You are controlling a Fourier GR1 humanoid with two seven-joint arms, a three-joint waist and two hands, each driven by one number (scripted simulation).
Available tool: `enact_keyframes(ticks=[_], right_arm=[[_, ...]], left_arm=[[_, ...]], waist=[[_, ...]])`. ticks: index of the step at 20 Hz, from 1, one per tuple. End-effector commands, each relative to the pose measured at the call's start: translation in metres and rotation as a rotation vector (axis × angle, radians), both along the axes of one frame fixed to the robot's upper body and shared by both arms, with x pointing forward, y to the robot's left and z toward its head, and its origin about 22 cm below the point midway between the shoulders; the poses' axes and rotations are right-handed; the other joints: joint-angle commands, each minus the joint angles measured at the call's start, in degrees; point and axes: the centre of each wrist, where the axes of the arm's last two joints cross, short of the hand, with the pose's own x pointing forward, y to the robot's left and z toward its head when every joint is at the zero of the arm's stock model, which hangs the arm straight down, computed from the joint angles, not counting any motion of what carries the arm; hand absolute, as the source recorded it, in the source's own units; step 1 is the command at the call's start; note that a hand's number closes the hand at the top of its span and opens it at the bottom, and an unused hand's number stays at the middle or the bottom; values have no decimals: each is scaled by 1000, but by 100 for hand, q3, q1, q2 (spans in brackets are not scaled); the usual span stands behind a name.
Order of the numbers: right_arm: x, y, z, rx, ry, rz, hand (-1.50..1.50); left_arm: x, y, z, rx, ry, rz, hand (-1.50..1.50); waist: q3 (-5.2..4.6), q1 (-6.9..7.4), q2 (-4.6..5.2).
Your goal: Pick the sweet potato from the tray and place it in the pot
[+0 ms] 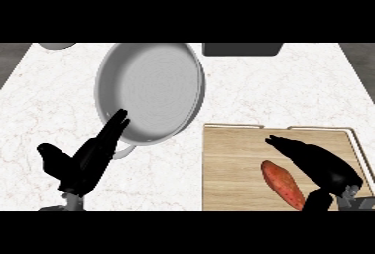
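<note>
On the right side of the counter, in the head view, a wooden tray (227, 168) is sitting with the sweet potato (282, 183) lying on it, toward the tray's lower middle. The potato is lying at a slant, its upper end pointing up-left and its lower end running down toward the bottom edge of the view. So yeah, it's on the tray, not in the pot.

The right hand (319, 161) is hovering just beside the potato, on its right. Its fingers are stretched out fairly straight and pointing up-left, so it's spread open and isn't gripping anything. Can't really tell if it's brushing the potato or just hanging above it.

The pot (150, 92) is sitting up and to the left of the tray, a grey round thing with a pale rim, on the white marble counter (278, 84). Its lower right rim is lying near the tray's top left corner.

The left hand (84, 161) is showing at the lower left, fingers straight and pointing up toward the pot's lower left rim, thumb sticking out to the side. It's open too, holding nothing.

Along the top edge a dark rectangular thing (242, 48) and a grey rounded thing (56, 45) are peeking in, both cut off.
</note>
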Motion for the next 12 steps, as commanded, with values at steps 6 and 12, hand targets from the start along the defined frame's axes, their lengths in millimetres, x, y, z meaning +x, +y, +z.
enact_keyframes(ticks=[6, 12], right_arm=[[-16, 3, -18, 112, 37, 139, 150], [-9, 18, -25, 127, -45, 135, 150]], left_arm=[[-2, -6, -12, -1, 39, -7, 0], [10, 2, -2, -11, 52, -4, 0]], waist=[[-29, -40, 25], [-30, -25, 29]])
